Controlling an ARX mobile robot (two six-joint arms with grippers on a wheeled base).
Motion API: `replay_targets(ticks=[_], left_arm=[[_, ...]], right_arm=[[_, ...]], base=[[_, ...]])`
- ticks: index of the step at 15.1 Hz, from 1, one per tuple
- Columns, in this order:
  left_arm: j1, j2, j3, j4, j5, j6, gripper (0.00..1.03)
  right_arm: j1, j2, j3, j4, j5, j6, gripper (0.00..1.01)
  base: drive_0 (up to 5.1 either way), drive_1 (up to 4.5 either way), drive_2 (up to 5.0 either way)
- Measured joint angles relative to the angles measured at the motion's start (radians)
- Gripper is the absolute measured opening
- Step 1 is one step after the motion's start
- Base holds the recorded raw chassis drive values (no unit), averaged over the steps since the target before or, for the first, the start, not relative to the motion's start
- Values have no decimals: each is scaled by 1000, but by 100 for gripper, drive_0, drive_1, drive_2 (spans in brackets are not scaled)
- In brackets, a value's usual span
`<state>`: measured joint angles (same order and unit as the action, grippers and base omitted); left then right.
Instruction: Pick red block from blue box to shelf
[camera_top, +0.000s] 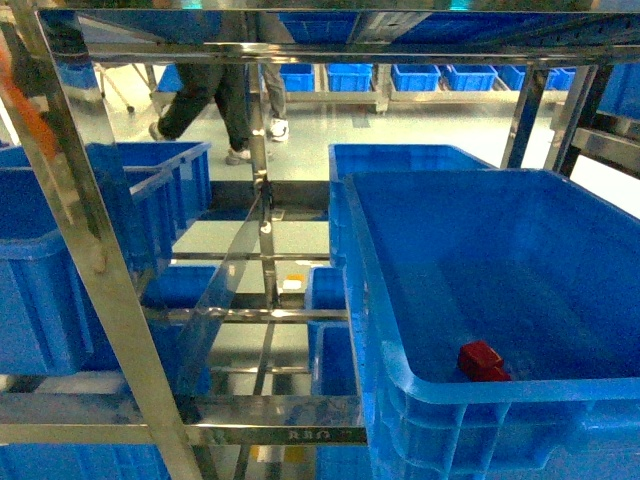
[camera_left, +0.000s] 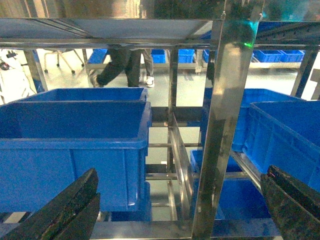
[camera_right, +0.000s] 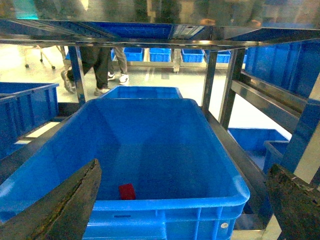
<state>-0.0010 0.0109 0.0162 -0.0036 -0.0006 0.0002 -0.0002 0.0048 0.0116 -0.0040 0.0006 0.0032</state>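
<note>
I see the red block (camera_right: 127, 191) lying on the floor of the blue box (camera_right: 165, 192), close to its near wall, left of centre from my right wrist view. My right tool (camera_right: 182, 210) hangs in front of the box with its fingers spread wide, holding nothing; my left tool (camera_left: 177, 210) is likewise spread and empty, facing the shelf (camera_left: 225, 125). To do this well, I would lift the right tool over the near rim, then descend steeply, since the block sits tight under that wall.
</note>
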Motion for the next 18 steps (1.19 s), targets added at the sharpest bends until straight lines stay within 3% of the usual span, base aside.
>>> replay_targets(ticks=[18], left_arm=[[0, 0, 0, 0, 0, 0, 98]], right_arm=[[0, 0, 0, 0, 0, 0, 98]], base=[[0, 0, 0]])
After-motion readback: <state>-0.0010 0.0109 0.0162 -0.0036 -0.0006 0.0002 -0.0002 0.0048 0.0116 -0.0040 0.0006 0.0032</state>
